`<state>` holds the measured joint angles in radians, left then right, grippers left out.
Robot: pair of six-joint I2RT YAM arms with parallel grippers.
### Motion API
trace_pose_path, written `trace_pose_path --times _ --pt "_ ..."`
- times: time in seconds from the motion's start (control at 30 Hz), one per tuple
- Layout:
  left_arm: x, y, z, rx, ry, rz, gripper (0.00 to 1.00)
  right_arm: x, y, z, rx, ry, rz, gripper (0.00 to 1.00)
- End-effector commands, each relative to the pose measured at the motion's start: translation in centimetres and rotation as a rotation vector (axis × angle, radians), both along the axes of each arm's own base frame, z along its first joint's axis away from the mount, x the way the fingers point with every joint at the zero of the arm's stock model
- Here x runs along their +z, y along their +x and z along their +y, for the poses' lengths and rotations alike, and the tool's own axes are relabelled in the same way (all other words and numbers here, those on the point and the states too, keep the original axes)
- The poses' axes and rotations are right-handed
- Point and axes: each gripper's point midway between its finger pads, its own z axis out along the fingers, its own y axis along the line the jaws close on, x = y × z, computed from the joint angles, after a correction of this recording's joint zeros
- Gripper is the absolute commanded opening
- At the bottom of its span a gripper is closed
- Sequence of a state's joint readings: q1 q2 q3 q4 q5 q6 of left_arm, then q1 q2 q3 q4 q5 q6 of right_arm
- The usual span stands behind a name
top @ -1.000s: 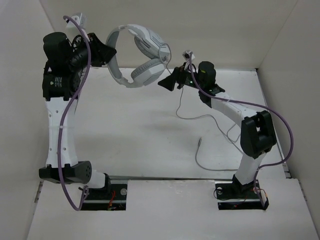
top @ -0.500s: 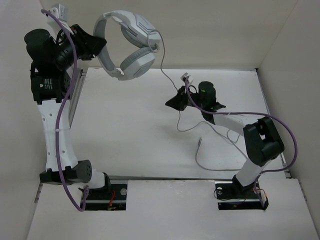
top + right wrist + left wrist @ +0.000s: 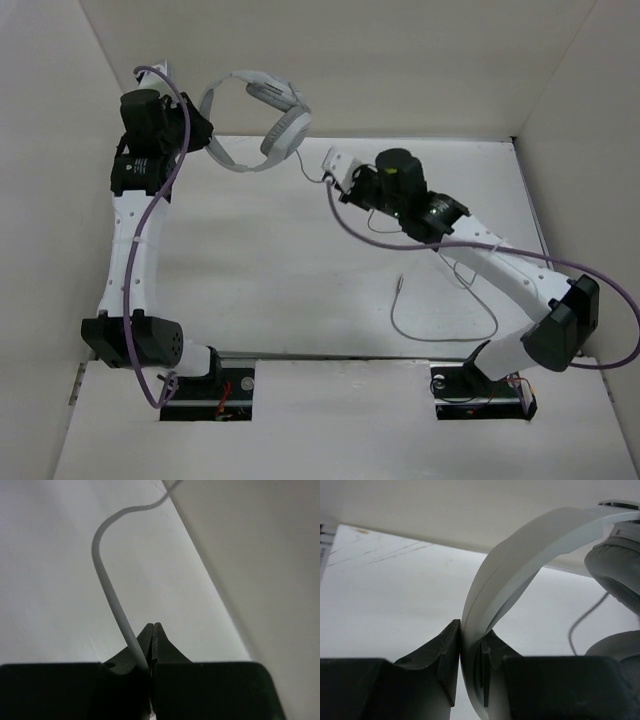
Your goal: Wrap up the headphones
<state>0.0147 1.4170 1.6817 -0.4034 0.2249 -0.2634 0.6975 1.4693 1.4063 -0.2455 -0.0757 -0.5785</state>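
- Two grippers have hold of the headphones (image 3: 270,125), each at a different place
- The left gripper (image 3: 460,647) is clamped tight on the curved white headband (image 3: 520,550), which stands up between its fingers; it holds the set in the air over the far left of the table (image 3: 250,260), close to the back wall
- The right gripper (image 3: 152,630) is pinched fully together on the thin grey cord (image 3: 107,585), which rises from the fingertips and bends away; in the top view this grip sits near the lower ear cup (image 3: 283,135), with only a short run of cord between them
- The remaining cord lies in a loose loop on the table beside the right arm, its plug end (image 3: 398,283) free and well apart from the headphones
- Judged from this, the step in hand is the start of a wrap: the cord is caught near its root, and no turn shows around the headband or cups
- The next move calls for the right arm to lead the cord around the headphones while the left holds them steady, under light tension
- The slack must follow without snagging on the right arm or its purple cable (image 3: 600,300)
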Motion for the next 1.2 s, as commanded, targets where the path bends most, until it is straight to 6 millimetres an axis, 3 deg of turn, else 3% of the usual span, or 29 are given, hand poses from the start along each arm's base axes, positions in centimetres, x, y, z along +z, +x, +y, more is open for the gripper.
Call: trace_pose_path --times 0.0,0.07,0.17,0.33,0.5,0.67,0.8,0.93,1.07,1.17 --pt "2.6 1.0 2.1 0.149 0.088 -0.119 0.00 -1.6 -0.4 -5.9 -0.114 -0.609 -0.263 0.00" --pt "1.2 1.6 1.6 0.168 0.163 -0.107 0.00 0.9 -1.0 -5.8 -0.102 -0.719 -0.423 0.00" --pt "-0.5 2.2 0.4 0.169 0.232 -0.088 0.00 2.9 -1.7 -4.4 -0.046 -0.780 -0.522 0.00" --pt "-2.7 3.1 -1.9 0.118 0.287 -0.052 0.00 6.6 -3.6 1.8 0.091 -0.682 -0.662 0.00" --pt "-5.0 3.4 -4.4 0.047 0.337 -0.017 0.00 9.0 -5.4 7.0 0.212 -0.629 -0.833 0.00" --pt "-7.3 2.3 -7.5 -0.067 0.389 0.005 0.00 13.0 -6.1 9.4 0.235 -0.522 -0.969 0.00" --pt "-8.5 0.3 -10.1 -0.175 0.412 0.009 0.00 15.9 -3.3 7.9 0.166 -0.446 -0.982 0.00" --pt "-9.8 -1.9 -11.5 -0.248 0.448 0.014 0.00 17.6 -0.2 4.3 0.086 -0.439 -0.994 0.00" --pt "-10.6 -3.2 -12.1 -0.284 0.466 0.014 0.00 17.7 1.3 2.1 0.054 -0.421 -0.958 0.00" --pt "-10.0 -3.6 -12.6 -0.300 0.459 -0.004 0.00 16.0 1.6 1.8 0.074 -0.416 -0.903 0.00"
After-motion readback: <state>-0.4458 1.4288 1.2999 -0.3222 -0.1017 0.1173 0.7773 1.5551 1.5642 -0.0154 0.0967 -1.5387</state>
